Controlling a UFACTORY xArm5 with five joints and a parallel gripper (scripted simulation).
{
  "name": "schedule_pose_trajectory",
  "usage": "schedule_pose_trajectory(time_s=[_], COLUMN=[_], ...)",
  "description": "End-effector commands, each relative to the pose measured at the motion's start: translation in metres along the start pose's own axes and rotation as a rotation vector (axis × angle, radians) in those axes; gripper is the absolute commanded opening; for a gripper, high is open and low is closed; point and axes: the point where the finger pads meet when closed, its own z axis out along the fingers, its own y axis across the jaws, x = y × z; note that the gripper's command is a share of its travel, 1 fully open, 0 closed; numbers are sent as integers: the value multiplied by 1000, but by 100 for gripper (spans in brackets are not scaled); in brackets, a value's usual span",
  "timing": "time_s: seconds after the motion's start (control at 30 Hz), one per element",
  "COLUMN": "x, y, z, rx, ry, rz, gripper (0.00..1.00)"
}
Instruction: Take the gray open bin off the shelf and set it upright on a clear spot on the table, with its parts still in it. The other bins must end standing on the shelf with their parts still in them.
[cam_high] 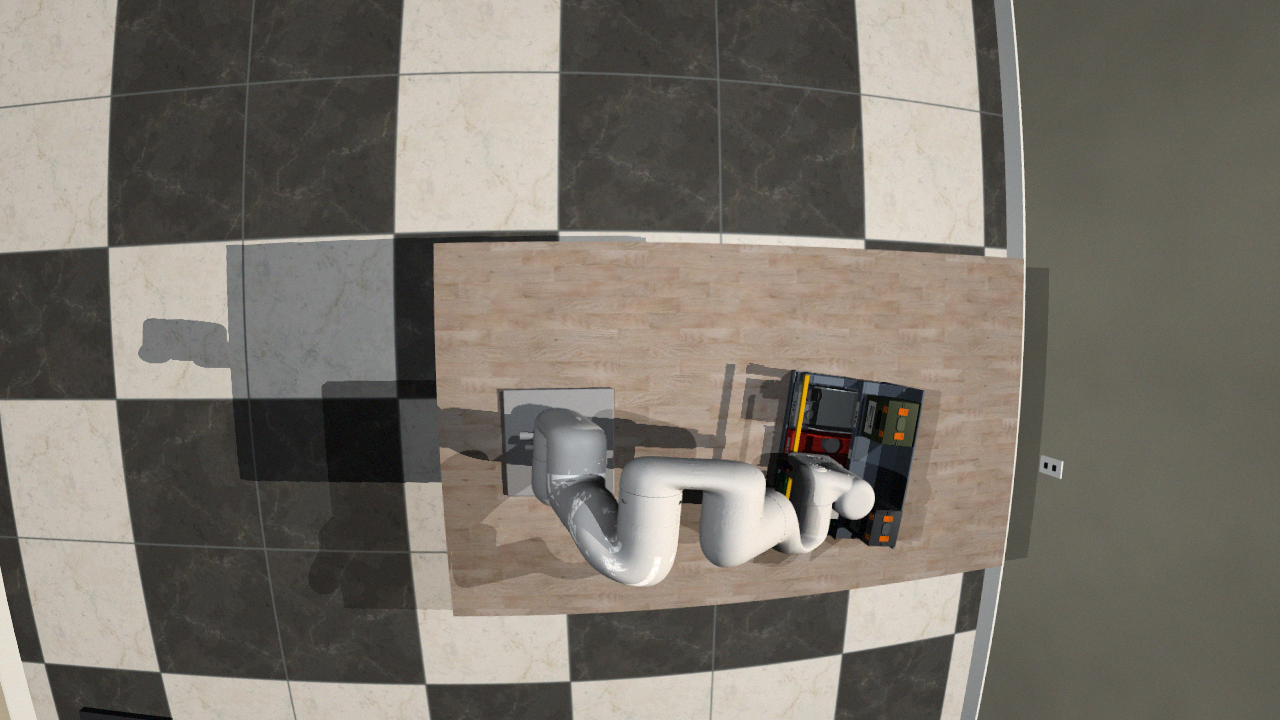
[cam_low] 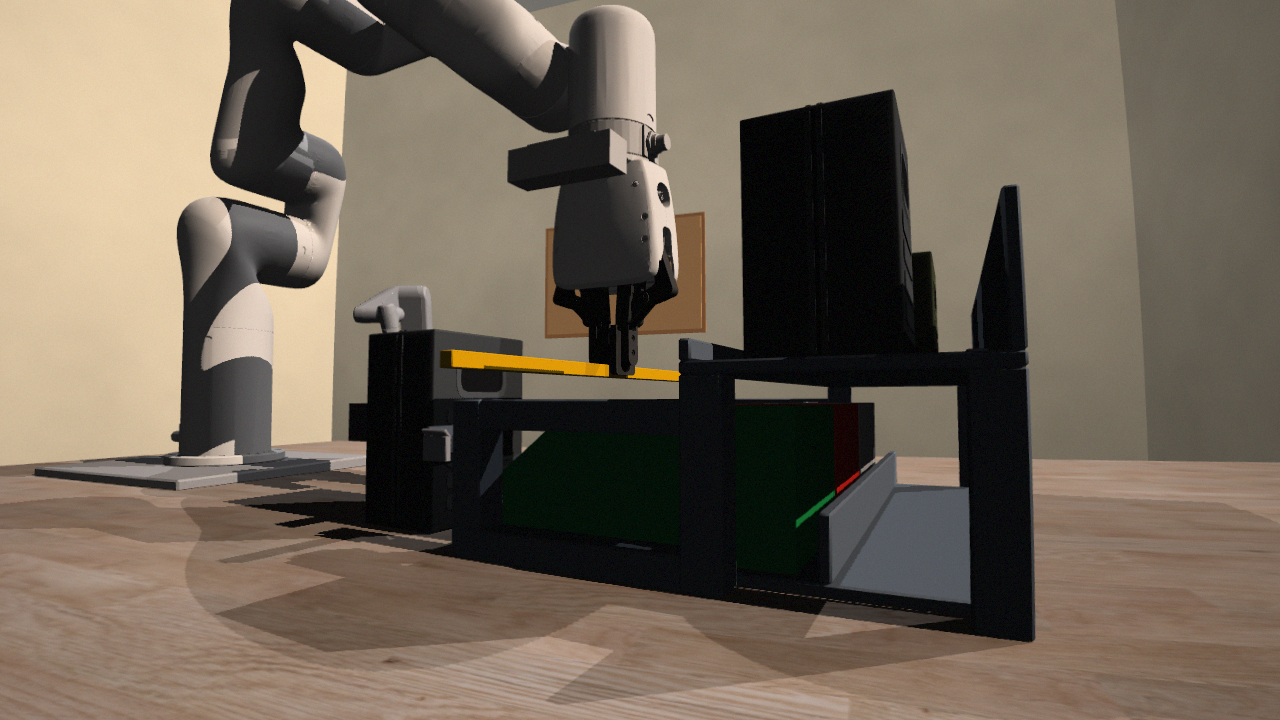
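Observation:
A dark shelf (cam_high: 850,447) stands on the right part of the wooden table and also shows in the low side view (cam_low: 742,483). A gray open bin (cam_high: 834,407) sits at the shelf's far end. In the side view it is mostly hidden behind the green and red bins. My gripper (cam_low: 623,362) points straight down and is shut on a long thin yellow strip (cam_low: 559,363). The strip is held just above the shelf's lower frame and runs toward the gray bin. From above the wrist (cam_high: 819,492) hides the fingers. I cannot tell which bin the strip belongs to.
A red bin (cam_high: 819,440) and a green bin (cam_low: 626,483) sit in the shelf. Dark boxes with orange parts (cam_high: 899,420) stand on its top level, tall in the side view (cam_low: 823,223). A gray sloped tray fills the near lower corner. The arm's base plate (cam_high: 554,438) is at the left.

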Motion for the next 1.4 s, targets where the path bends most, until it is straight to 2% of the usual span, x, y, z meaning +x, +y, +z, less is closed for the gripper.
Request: schedule_pose_trajectory(time_s=[0.0, 0.6, 1.37], x=[0, -1, -1], y=[-1, -1, 46], z=[-11, -49, -47], rx=[4, 4, 4], ry=[13, 13, 13], rz=[0, 0, 0], gripper=[0, 0, 0])
